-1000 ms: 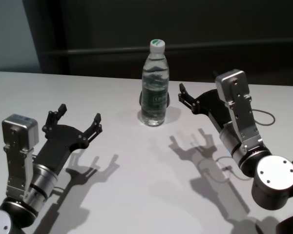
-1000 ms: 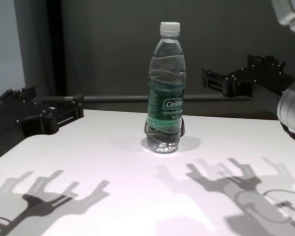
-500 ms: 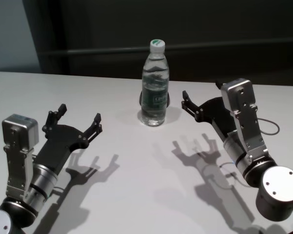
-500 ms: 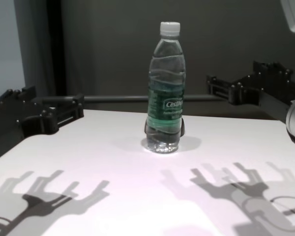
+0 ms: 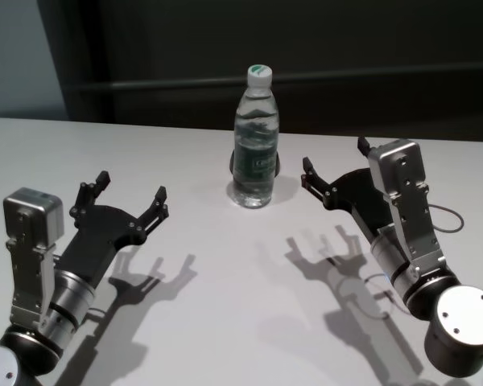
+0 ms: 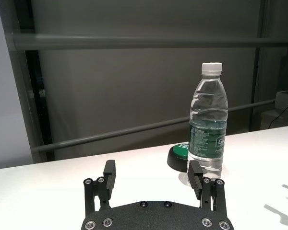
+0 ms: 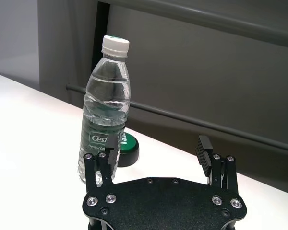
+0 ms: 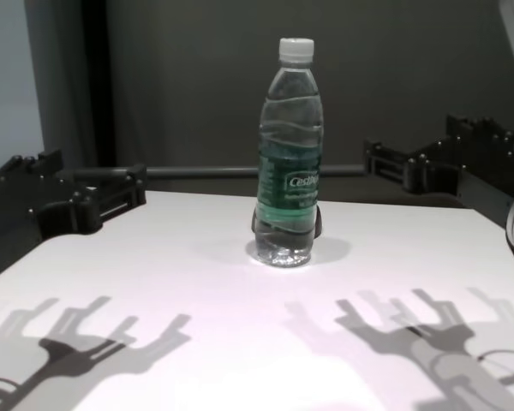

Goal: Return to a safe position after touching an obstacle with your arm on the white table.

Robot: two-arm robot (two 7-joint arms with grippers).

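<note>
White table (image 5: 225, 281): my left gripper (image 5: 129, 199) parked over its near left part, fingers spread, holding nothing. My right gripper (image 5: 335, 172) hangs right of the bottle (image 5: 255, 137), apart from it, fingers parted, empty. Bottle upright mid-table, white cap on. Black puck with green top (image 7: 126, 148) touching its far side shows plainly in wrist views only; head and chest views mostly hide it.

bottle (image 8: 289, 154), green label reads "Cest"
</note>
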